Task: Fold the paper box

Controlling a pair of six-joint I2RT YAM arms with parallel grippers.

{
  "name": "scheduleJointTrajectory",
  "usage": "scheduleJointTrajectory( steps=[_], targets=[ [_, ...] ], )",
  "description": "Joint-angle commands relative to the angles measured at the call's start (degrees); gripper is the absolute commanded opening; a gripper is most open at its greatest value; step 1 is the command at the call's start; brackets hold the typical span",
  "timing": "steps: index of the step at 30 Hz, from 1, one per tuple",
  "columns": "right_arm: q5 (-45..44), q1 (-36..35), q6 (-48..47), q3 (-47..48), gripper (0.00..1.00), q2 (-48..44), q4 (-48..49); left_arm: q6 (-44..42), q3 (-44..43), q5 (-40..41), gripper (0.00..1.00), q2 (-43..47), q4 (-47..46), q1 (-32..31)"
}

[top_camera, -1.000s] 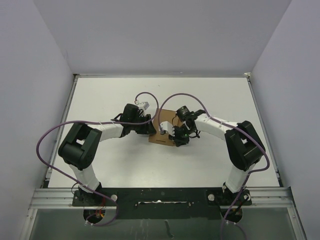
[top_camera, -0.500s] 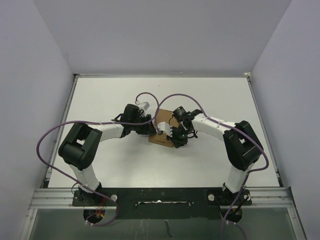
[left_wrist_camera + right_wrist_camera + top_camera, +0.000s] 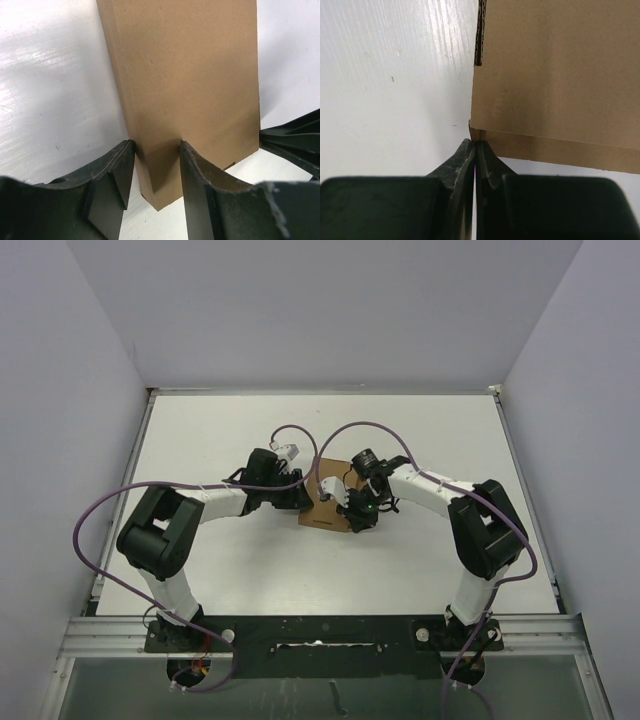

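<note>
1. Nearest us, the right claw (image 3: 475,145) has its tips pressed together with a thin edge of the box's cardboard between them. They touch the near corner of the paper box (image 3: 545,75), where a folded strip of cardboard meets the white surface (image 3: 395,75).
2. This claw is what has just changed. Half a second ago it had swung left across the box, and now it is back toward the right, roughly where it stood a second ago. We judge this a push-and-return stroke against a flap, meant to set a crease, not a finished fold.
3. A little farther in, the left claw (image 3: 156,150) is clamped on a thick folded edge of the box, one finger on each side. We take it to be bracing the box while the other claw works. Against the earlier frame it has hardly shifted, and its hold looks the same.
4. The box sits in the middle of the surface, well away from every edge and corner, between the two claws. Its outline matches the frame of a second ago, so we judge the folding under way but little advanced.
</note>
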State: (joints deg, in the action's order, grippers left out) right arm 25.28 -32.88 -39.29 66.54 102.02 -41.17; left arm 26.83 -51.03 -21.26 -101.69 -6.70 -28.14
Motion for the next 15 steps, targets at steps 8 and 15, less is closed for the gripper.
scheduleJointTrajectory(
  steps=[8, 15],
  targets=[
    [2.5, 0.5, 1.5, -0.7, 0.00, 0.4, 3.6, -0.6, 0.6, -1.6, 0.39, 2.1, 1.5, 0.3],
    [3.2, 0.9, 1.4, -1.6, 0.00, 0.3, 4.2, -0.6, 0.4, -1.7, 0.39, 1.8, 1.6, 0.6]
  ],
)
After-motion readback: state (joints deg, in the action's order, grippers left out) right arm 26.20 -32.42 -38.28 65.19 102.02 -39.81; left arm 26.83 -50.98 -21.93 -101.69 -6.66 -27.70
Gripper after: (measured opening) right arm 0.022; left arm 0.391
